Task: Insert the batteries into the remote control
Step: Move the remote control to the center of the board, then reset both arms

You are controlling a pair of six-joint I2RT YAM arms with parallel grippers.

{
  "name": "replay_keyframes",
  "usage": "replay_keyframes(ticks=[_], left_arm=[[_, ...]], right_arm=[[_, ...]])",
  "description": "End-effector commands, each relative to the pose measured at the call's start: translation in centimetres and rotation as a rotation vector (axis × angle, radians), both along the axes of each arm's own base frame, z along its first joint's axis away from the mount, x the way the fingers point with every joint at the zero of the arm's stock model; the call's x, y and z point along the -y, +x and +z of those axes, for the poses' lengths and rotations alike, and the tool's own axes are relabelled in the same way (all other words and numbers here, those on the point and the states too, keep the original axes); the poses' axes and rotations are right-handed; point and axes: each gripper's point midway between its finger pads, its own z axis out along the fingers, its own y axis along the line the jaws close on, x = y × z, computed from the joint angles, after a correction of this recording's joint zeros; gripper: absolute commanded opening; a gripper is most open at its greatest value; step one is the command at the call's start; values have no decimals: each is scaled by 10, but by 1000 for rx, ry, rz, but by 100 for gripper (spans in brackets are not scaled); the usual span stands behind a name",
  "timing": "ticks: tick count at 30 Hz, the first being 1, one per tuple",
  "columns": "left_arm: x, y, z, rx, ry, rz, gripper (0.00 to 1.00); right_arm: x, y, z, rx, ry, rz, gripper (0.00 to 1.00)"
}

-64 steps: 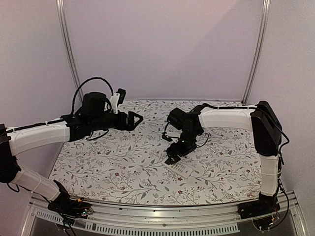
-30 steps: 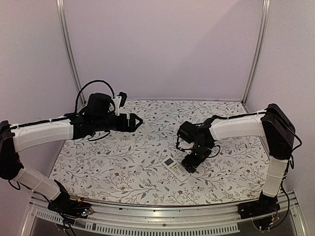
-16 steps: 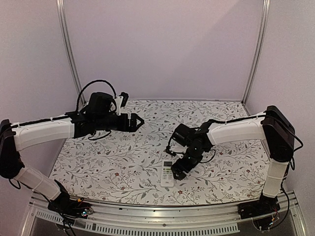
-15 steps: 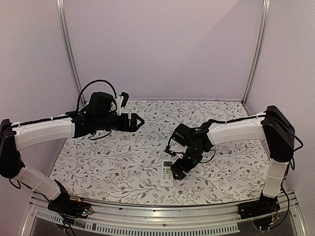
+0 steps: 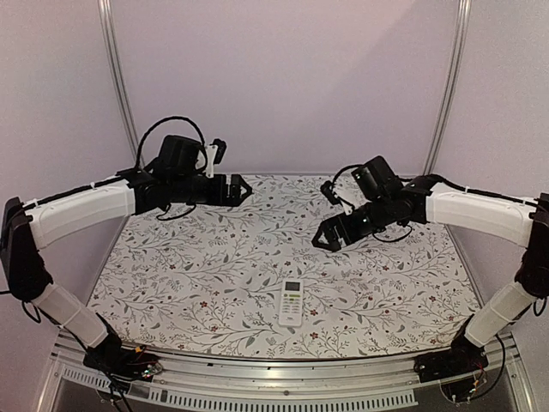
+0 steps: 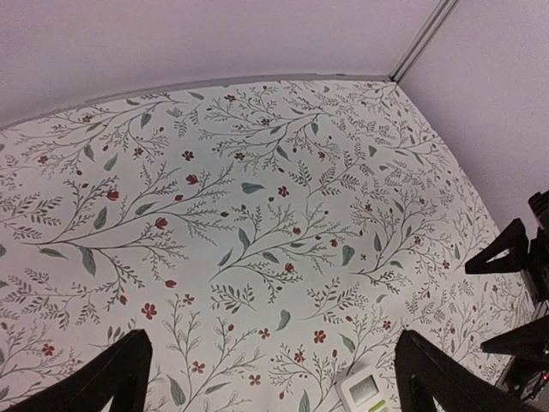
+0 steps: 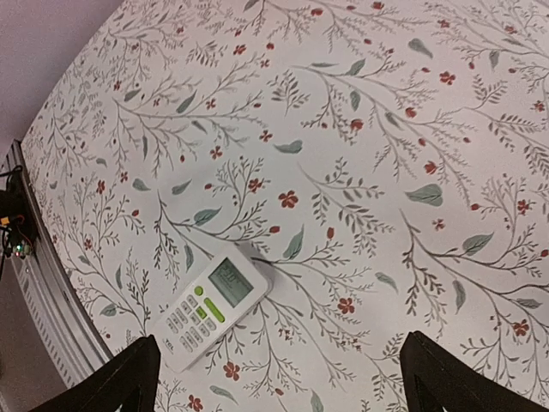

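The white remote control (image 5: pixel 292 302) lies face up near the table's front middle, its greenish display toward the back. It also shows in the right wrist view (image 7: pixel 211 303) and partly at the bottom edge of the left wrist view (image 6: pixel 364 392). My right gripper (image 5: pixel 325 234) is open and empty, raised above the table, behind and right of the remote; the right wrist view (image 7: pixel 283 378) shows only the cloth between its fingers. My left gripper (image 5: pixel 238 190) is open and empty, held high over the back left (image 6: pixel 274 386). No batteries show in any view.
The table is covered with a floral cloth (image 5: pixel 214 275). A metal rail (image 5: pixel 274 378) runs along the front edge. Pale walls and two upright posts (image 5: pixel 446 86) close the back.
My right gripper has lifted off the remote and moved up and back to the right. The remote now lies face up, lengthwise. My left arm rose slightly.
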Motion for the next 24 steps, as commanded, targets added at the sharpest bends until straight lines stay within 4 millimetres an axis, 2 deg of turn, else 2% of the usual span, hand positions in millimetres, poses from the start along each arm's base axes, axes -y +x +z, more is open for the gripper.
replay_keyframes(ticks=[1, 4, 6, 9, 11, 16, 20, 24], left_arm=[[-30, 18, -11, -16, 49, 85, 99], [-53, 26, -24, -26, 113, 161, 100], [-69, 28, -38, -53, 138, 201, 100], [-83, 25, -62, -83, 158, 239, 100], [-85, 20, -81, -116, 160, 243, 100], [-88, 10, -120, -195, 183, 245, 100], [-85, 9, -126, -198, 171, 232, 100], [-82, 10, -113, -155, 149, 212, 100]], right_arm=[[31, 46, 37, 103, 115, -138, 99], [56, 64, 42, 133, 154, -206, 99], [73, 73, 39, 144, 164, -254, 99], [93, 80, 19, 145, 157, -309, 99], [99, 81, 7, 139, 169, -330, 99], [95, 78, -21, 91, 206, -337, 99], [91, 78, -30, 65, 224, -332, 99], [93, 79, -26, 81, 221, -343, 99]])
